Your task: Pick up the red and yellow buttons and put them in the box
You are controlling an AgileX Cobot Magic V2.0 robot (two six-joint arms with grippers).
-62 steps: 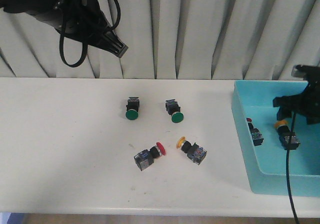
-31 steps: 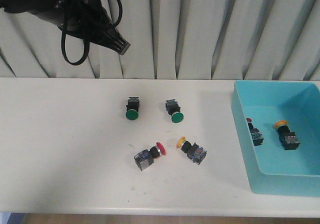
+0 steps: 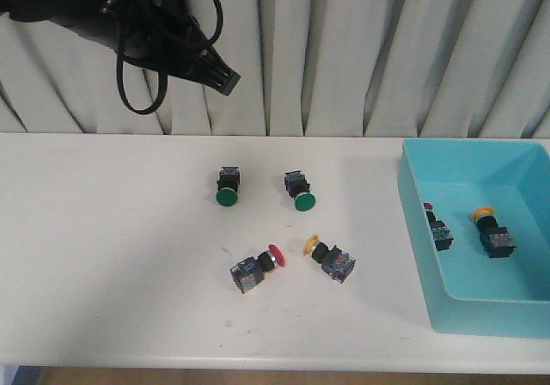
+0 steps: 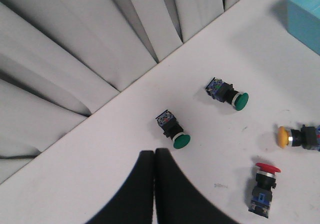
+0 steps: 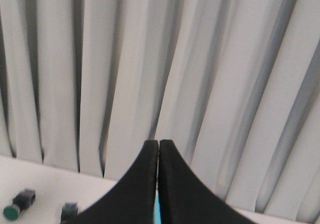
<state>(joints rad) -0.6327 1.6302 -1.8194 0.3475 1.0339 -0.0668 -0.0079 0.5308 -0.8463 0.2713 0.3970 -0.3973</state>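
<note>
A red button (image 3: 257, 267) and a yellow button (image 3: 329, 257) lie side by side on the white table, near its middle front. They also show in the left wrist view, the red button (image 4: 265, 186) and the yellow button (image 4: 297, 136). The light blue box (image 3: 412, 222) stands at the right and holds a red button (image 3: 437, 226) and a yellow button (image 3: 493, 232). My left gripper (image 3: 227, 81) hangs high at the back left, shut and empty (image 4: 154, 153). My right gripper (image 5: 158, 143) is shut and empty, facing the curtain, out of the front view.
Two green buttons (image 3: 227, 186) (image 3: 299, 191) lie behind the red and yellow pair; they also show in the left wrist view (image 4: 173, 131) (image 4: 227, 93). A pleated grey curtain (image 3: 344, 50) closes the back of the table.
My right gripper has lifted out of the box and left the front view. My left gripper has swung a little to the right. The buttons have not moved.
</note>
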